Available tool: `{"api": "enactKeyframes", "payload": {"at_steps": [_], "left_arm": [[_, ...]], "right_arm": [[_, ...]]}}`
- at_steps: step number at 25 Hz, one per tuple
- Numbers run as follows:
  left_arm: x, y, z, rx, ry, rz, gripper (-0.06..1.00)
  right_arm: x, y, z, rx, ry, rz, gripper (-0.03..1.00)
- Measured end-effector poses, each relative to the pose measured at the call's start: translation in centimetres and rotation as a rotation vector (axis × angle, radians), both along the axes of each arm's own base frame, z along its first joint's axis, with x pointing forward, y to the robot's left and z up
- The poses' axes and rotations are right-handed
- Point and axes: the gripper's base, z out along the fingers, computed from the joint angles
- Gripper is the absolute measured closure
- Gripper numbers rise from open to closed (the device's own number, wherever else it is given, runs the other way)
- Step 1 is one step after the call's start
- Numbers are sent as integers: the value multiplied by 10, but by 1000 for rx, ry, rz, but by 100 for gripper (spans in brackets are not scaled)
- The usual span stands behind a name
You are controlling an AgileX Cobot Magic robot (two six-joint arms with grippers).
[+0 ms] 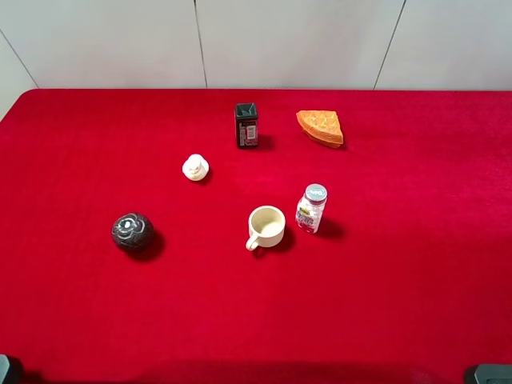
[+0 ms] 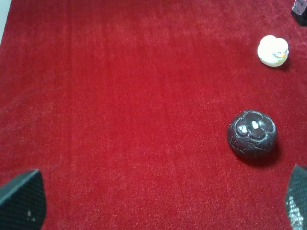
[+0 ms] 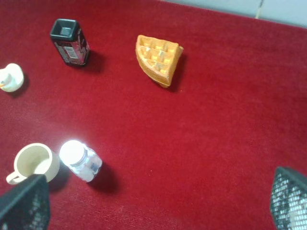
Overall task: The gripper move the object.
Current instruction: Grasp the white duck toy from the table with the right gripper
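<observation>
Two end effectors here, both spread wide and holding nothing. The left end effector (image 2: 158,206) only shows as two meshy black fingertips (image 2: 21,201) poking into its wrist view, with bare red table (image 2: 120,96) between them. Same deal for the right end effector (image 3: 157,203): jaws far apart, touching nothing.

The white toy duck (image 1: 195,167) sits upright on the table, left of centre and toward the back in the high view. It's between the dark grey ball (image 1: 133,230) and the black carton (image 1: 246,125), touching neither, and well apart from both end effectors. You can just catch its orange beak in the left wrist view.

The carton's label is too small to read, and it's mostly cut off in the left wrist view. An orange waffle wedge (image 1: 321,127) lies beside the carton. A cream mug (image 1: 266,226) sits nearer the front, just beside a small white-capped bottle (image 1: 311,208).

As for the arms, the high view only gives dark slivers at the two near corners, so I can't tell their pose beyond being back at the near edge.
</observation>
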Motion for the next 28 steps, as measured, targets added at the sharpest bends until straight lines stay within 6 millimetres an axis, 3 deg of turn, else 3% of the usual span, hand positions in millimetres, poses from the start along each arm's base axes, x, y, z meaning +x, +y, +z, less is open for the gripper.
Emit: {"api": "enactKeyframes", "payload": {"at_steps": [4, 12, 28], "left_arm": [[0, 0, 0, 0, 0, 0, -5], [0, 0, 0, 0, 0, 0, -5], [0, 0, 0, 0, 0, 0, -5]], "right_arm": [[22, 13, -3, -3, 55, 80, 27], [61, 57, -8, -36, 147, 279, 27], [108, 174, -8, -177, 177, 554, 27]]}}
